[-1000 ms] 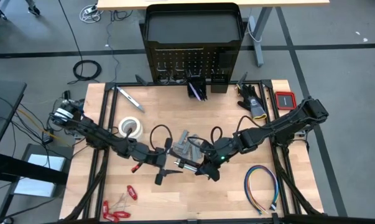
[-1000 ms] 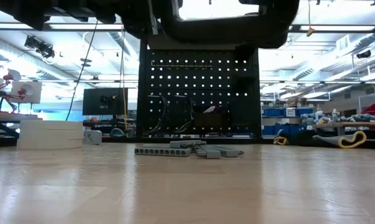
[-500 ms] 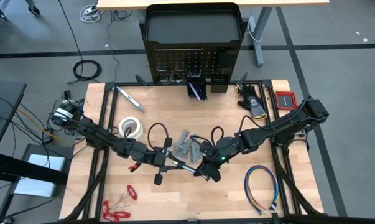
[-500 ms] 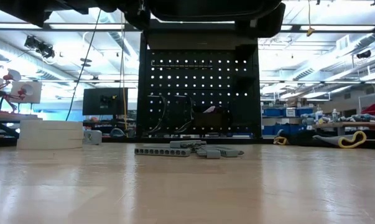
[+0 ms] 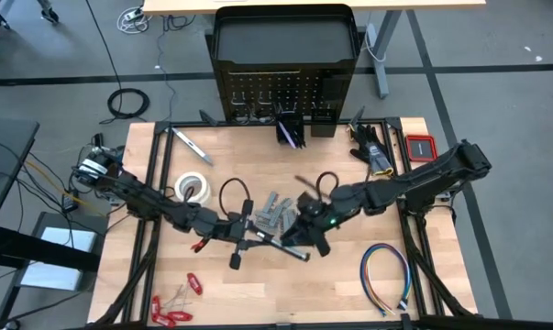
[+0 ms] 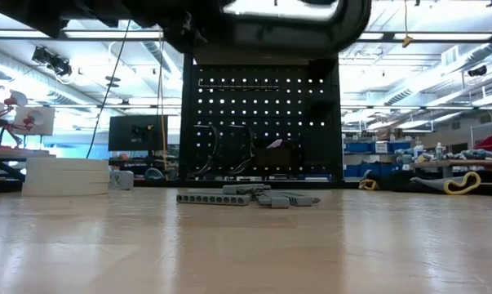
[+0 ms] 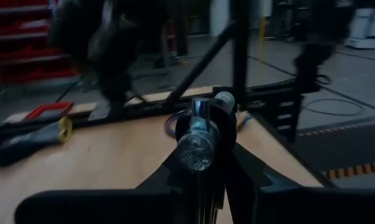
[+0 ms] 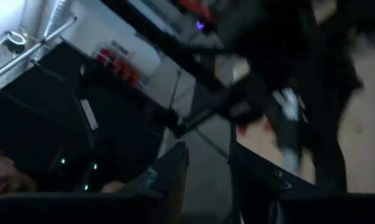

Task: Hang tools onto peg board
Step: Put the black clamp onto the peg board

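Two arms: both reached in over the middle of the wooden table (image 5: 258, 293), meeting below the frame's centre in the high view.
Left gripper (image 5: 246, 240): lay just left of centre, its fingers closed on a straight silver and black tool; in the left wrist view the tool's shiny round end (image 7: 198, 148) sat between the dark fingers (image 7: 168, 180).
Right gripper (image 5: 304, 233): hovered just right of the tool's far end; its fingers (image 8: 168, 171) stood apart in the right wrist view, with nothing between them.
Peg board (image 5: 283, 92): tall black perforated metal panel stood at the top centre, beyond the table's far edge; in the low view it filled the middle background (image 6: 262, 122).
Grey metal pieces (image 5: 274, 213): small pile at the centre, just above the grippers.
White tape roll (image 5: 193, 188): left of centre.
Silver bar-shaped tool (image 5: 192, 146): upper left of the table.
Multicoloured wire loop (image 5: 386, 275): lower right.
Red-handled hand tools (image 5: 171, 310): lower left corner.
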{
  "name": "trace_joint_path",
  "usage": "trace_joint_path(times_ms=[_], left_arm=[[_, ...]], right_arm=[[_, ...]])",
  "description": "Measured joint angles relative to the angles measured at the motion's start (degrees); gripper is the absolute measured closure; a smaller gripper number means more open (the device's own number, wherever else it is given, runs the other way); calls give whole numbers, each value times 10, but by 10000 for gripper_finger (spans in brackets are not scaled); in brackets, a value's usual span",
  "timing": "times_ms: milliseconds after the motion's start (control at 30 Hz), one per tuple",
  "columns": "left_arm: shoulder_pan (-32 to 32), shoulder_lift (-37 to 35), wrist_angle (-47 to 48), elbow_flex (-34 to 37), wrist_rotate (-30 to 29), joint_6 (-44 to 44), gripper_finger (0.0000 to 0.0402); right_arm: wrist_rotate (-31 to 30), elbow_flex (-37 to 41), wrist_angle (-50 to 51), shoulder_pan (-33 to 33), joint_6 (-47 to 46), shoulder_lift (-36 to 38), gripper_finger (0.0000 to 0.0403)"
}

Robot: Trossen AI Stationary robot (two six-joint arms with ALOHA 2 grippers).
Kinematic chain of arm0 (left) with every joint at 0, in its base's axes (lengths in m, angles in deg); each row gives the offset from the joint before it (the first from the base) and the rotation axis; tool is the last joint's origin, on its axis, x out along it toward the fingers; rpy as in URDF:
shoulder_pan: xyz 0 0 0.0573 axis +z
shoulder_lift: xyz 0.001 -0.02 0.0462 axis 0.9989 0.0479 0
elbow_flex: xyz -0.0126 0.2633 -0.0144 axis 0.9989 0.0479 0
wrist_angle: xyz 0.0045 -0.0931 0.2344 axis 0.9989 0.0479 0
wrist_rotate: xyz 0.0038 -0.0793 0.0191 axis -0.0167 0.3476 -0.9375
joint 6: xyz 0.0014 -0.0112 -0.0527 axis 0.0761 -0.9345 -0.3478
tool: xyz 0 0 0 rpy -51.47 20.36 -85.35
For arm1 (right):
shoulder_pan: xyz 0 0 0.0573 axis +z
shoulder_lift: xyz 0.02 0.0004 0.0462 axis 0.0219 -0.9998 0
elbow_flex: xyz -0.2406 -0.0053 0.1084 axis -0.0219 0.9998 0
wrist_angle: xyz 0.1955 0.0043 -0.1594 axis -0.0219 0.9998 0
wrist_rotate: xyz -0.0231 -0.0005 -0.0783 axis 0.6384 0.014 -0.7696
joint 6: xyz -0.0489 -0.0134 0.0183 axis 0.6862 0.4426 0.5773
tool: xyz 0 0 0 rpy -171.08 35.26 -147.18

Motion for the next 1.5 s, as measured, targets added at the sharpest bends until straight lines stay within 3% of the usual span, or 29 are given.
trace_joint_path(times_ms=[133, 333, 467, 567, 733, 833, 933, 1067, 1200, 1333, 1500], left_arm=[[10, -15, 35, 0, -51, -32, 339], [15, -72, 144, 1, -110, -59, 339], [13, -117, 160, 0, -137, -82, 339], [10, -140, 131, 21, -147, -90, 339], [9, -151, -18, 68, -131, -90, 339], [9, -151, -101, 92, -118, -98, 339], [9, -150, -169, 110, -113, -107, 339], [9, -150, -215, 116, -98, -124, 339], [9, -150, -221, 117, -74, -124, 339], [7, -150, -240, 117, -34, -116, 339], [5, -150, -246, 117, -29, -110, 339]], right_arm=[[-66, -28, 8, 32, 103, 48, 274], [-301, -44, 115, 134, 258, 111, 273], [-470, -39, 214, 202, 258, 120, 273], [-540, -14, 274, 232, 197, 108, 273], [-551, 68, 266, 244, 89, 61, 272], [-551, 101, 188, 232, 72, 15, 269], [-566, 106, 93, 216, 151, -32, 261], [-616, 85, -92, 184, 329, -73, 249], [-601, 70, -251, 154, 462, -94, 244], [-540, 54, -301, 137, 473, -93, 245], [-470, 41, -300, 129, 462, -97, 247]])
